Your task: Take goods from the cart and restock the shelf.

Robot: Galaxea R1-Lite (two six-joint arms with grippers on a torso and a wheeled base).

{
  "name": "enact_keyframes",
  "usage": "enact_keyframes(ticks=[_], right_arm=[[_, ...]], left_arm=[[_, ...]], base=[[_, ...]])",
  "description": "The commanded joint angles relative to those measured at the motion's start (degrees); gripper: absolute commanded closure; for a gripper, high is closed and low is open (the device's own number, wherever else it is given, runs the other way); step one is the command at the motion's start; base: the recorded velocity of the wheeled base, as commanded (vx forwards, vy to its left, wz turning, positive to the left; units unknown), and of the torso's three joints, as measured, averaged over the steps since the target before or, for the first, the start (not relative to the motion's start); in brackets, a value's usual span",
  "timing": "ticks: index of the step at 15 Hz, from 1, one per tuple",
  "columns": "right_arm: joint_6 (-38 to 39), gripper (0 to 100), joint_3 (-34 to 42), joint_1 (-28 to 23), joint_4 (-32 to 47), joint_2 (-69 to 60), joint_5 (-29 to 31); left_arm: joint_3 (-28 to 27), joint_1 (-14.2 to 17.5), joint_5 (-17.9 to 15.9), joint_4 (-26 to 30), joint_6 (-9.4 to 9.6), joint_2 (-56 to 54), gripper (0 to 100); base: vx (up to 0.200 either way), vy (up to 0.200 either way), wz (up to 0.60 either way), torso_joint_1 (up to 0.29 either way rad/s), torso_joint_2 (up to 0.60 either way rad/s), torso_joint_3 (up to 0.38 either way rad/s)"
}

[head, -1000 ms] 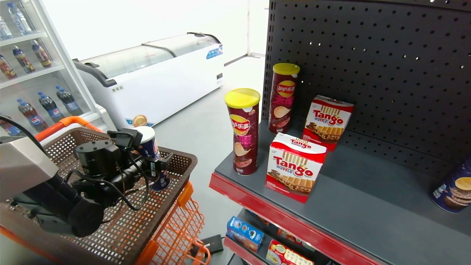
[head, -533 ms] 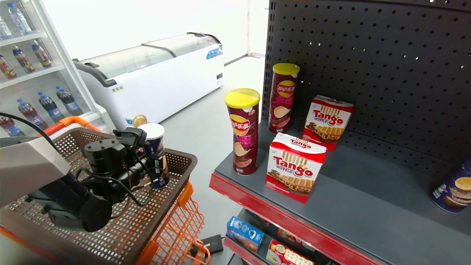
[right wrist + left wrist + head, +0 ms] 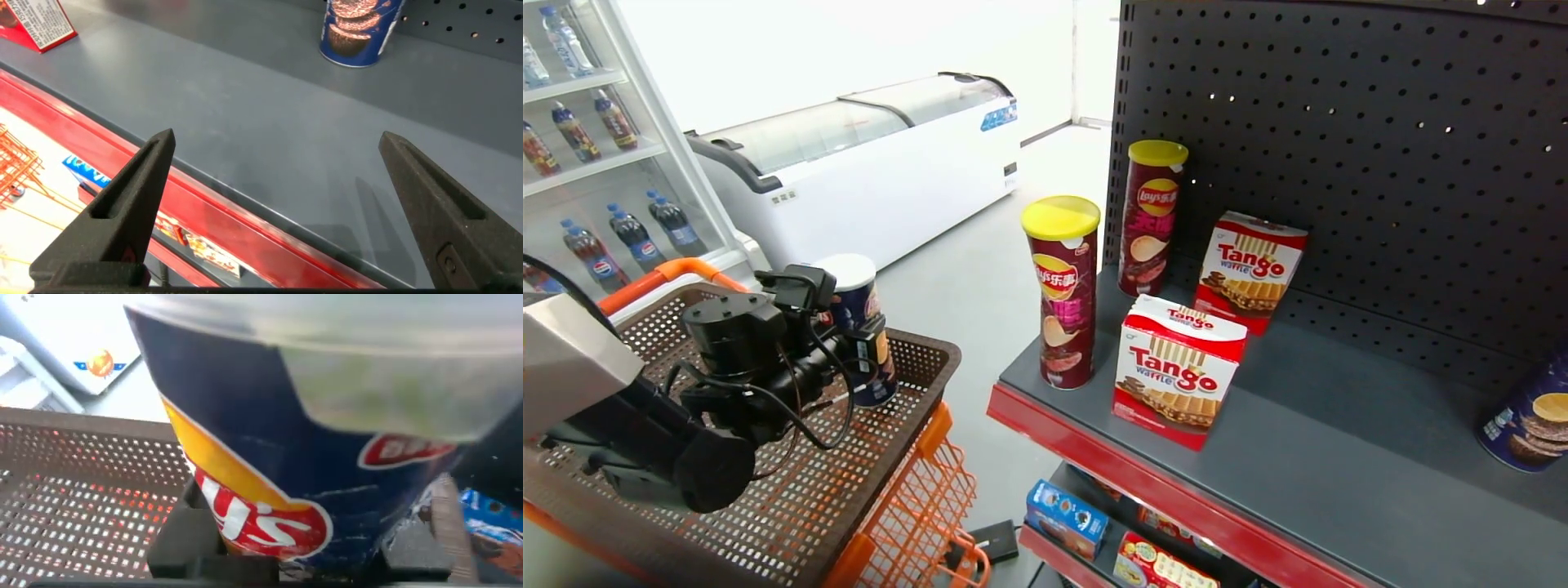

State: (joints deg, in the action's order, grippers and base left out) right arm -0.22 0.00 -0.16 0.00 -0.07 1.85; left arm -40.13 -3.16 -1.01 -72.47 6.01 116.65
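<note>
the left gripper (image 3: 862, 353) has its two fingers pinching a tall round blue chip can with a white lid (image 3: 859, 304). the can stands up straight inside the brown plastic basket with little holes (image 3: 929, 353) that sits on top of the orange wire cart (image 3: 907, 506). from the left wrist view the fingers press on both sides of the can low down. i cannot tell if the can's bottom touches the basket floor.

the right gripper (image 3: 278, 139) hangs over the dark grey shelf with a red front edge (image 3: 1339, 457). its jaws are spread wide and hold nothing.

on the shelf there are two tall dark red chip cans with yellow lids (image 3: 1062, 294), two red and white wafer boxes (image 3: 1176, 371), and a round blue chip can (image 3: 1531, 416) far to the right side. there is a big bare spot in the middle.

i think the job is in the grabbing part. the blue chip can is caught but not yet on the shelf. it needs to go up, across the gap, and down onto the bare spot. i see no other goods in the basket, but the arm hides part of it.
</note>
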Motion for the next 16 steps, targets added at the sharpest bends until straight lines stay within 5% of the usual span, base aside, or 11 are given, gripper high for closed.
enact_keyframes(ticks=[1,9,11,16], right_arm=[[-0.04,0,0.00,-0.02,0.00,0.07,-0.01],[-0.04,0,0.00,-0.02,0.00,0.07,-0.01],[-0.04,0,0.00,-0.02,0.00,0.07,-0.01],[-0.04,0,0.00,-0.02,0.00,0.07,-0.01]], left_arm=[[2.69,-2.03,-1.01,0.84,-0.30,-9.25,100],[13.15,-10.03,1.71,8.93,0.05,-29.29,100],[15.96,-15.56,0.13,9.28,0.05,-33.60,100],[18.86,-20.31,-3.91,8.75,-0.30,-36.67,100]], base=[[0.000,0.000,0.00,0.000,0.00,0.000],[0.000,0.000,0.00,0.000,0.00,0.000],[0.000,0.000,0.00,0.000,0.00,0.000],[0.000,0.000,0.00,0.000,0.00,0.000]])
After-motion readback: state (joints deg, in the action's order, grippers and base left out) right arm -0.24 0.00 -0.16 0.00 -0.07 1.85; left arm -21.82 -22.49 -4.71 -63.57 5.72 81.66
